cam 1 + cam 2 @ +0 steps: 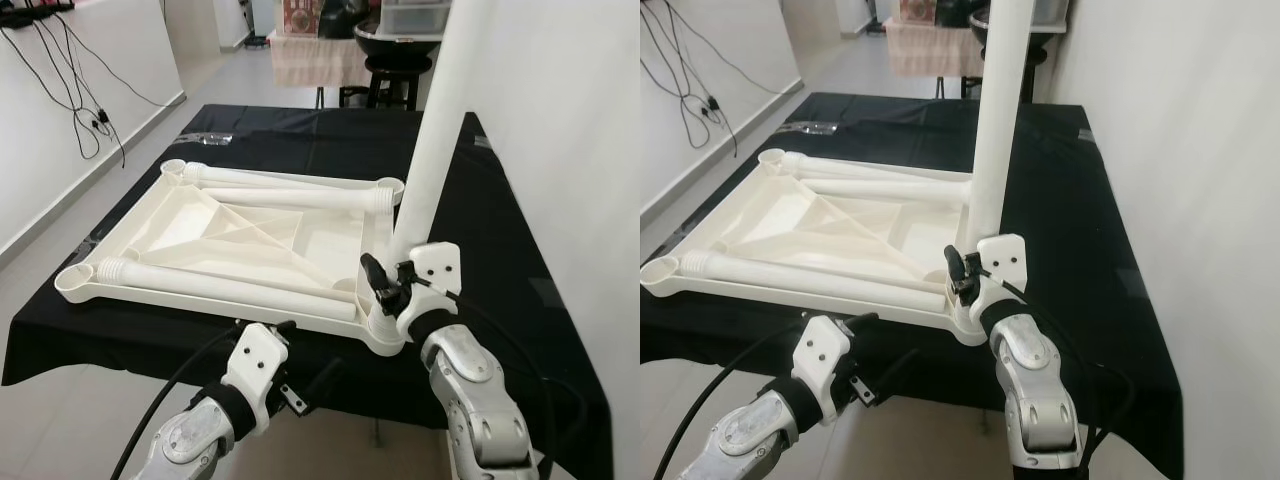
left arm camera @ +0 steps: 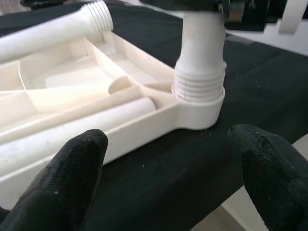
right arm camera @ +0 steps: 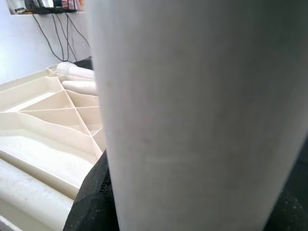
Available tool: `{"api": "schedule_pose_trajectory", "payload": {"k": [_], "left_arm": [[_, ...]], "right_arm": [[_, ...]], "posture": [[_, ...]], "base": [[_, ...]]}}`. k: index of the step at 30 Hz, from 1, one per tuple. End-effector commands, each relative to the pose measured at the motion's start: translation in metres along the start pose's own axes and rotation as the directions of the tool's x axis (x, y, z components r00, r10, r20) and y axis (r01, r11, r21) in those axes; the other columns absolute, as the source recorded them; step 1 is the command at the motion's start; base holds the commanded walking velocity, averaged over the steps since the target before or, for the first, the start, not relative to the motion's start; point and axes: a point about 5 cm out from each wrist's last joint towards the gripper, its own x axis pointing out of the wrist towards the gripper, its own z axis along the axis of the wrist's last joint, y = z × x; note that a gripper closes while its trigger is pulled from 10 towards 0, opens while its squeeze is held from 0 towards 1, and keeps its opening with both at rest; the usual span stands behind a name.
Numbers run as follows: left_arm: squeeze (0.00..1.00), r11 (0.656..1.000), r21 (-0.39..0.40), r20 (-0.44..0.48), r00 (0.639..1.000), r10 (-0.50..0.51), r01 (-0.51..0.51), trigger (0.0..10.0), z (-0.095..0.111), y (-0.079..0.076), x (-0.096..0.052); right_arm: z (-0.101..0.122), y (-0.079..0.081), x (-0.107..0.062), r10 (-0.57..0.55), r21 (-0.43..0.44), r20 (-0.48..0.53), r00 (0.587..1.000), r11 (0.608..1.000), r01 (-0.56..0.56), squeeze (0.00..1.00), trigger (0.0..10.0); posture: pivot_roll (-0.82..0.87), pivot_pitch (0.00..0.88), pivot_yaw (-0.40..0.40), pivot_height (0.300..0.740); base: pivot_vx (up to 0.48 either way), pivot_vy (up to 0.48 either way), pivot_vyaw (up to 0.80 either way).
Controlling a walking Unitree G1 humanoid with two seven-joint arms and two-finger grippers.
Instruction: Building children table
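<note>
A white plastic table top [image 1: 150, 215] lies upside down on the black-covered table [image 1: 300, 130]. One white leg [image 1: 435, 130] stands upright in the near right corner socket [image 1: 385, 335]. My right gripper [image 1: 385, 285] is shut on this leg just above the socket; the leg [image 3: 192, 120] sits between its dark fingers [image 3: 91, 202]. The leg's threaded end [image 2: 199, 82] rests in the socket. Three loose legs lie on the top, one along the near side [image 1: 230, 287]. My left gripper [image 2: 168, 159] is open and holds nothing, low at the table's front edge, facing the socket.
A white wall [image 1: 580, 150] runs close along the right of the table. Black cables [image 1: 80, 110] hang on the left wall. A black stool [image 1: 400, 60] and a cloth-covered stand are behind the table. A clear wrapper [image 1: 205, 138] lies on the far cloth.
</note>
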Motion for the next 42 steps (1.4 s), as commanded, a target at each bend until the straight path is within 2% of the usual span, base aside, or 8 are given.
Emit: {"api": "schedule_pose_trajectory", "payload": {"k": [1,3,8,12,14,26,29,42], "left_arm": [[0.00,1.000,0.005,-0.008,1.000,-0.002,0.002,10.0,-0.003,-0.001,0.000],[0.00,1.000,0.010,-0.008,1.000,0.005,-0.005,10.0,-0.004,0.000,0.001],[0.00,0.999,0.014,-0.008,0.999,0.031,-0.031,10.0,-0.007,0.003,0.005],[0.00,0.999,0.011,-0.006,0.999,0.051,-0.051,10.0,-0.008,0.005,0.008],[0.00,0.998,0.012,0.003,0.998,0.055,-0.055,10.0,-0.008,0.006,0.010],[0.00,0.994,0.011,0.071,0.991,-0.110,0.109,10.0,-0.004,-0.008,0.011],[0.00,0.988,-0.012,0.066,0.986,-0.154,0.155,10.0,-0.006,-0.012,0.013],[0.00,0.992,-0.068,0.051,0.994,-0.098,0.102,7.8,-0.014,-0.016,0.000]], "right_arm": [[-0.038,-0.009,-0.003,-0.045,0.010,-0.181,0.982,0.999,0.048,0.00,0.0],[-0.037,-0.002,0.000,-0.017,0.023,-0.186,0.982,1.000,0.021,0.00,10.0],[-0.023,0.007,-0.001,0.093,0.090,-0.124,0.988,0.993,-0.082,1.00,10.0],[-0.002,0.004,0.006,0.317,0.123,0.019,0.948,0.941,-0.317,1.00,10.0],[0.007,-0.004,0.011,0.461,0.063,0.055,0.886,0.884,-0.463,0.00,10.0],[0.017,-0.033,0.036,0.730,0.008,-0.029,0.682,0.683,-0.731,0.00,10.0],[0.014,-0.040,0.044,0.776,0.076,-0.034,0.630,0.630,-0.773,0.00,0.2],[-0.008,-0.067,0.048,0.549,0.145,-0.048,0.834,0.830,-0.538,0.00,0.0]], "posture": [[0.00,0.142,-0.023,0.740],[0.00,0.135,-0.022,0.740],[-0.01,0.120,-0.021,0.740],[-0.01,0.110,-0.021,0.740],[-0.01,0.094,-0.026,0.740],[0.01,0.045,-0.038,0.740],[0.01,0.032,-0.048,0.740],[0.00,0.010,-0.060,0.740]], "base": [[0.000,0.000,0.00],[0.000,0.000,0.00],[0.000,0.000,0.00],[0.000,0.000,0.00],[0.000,0.000,0.00],[0.000,0.000,0.00],[0.000,0.000,0.00],[0.000,0.000,0.00]]}}
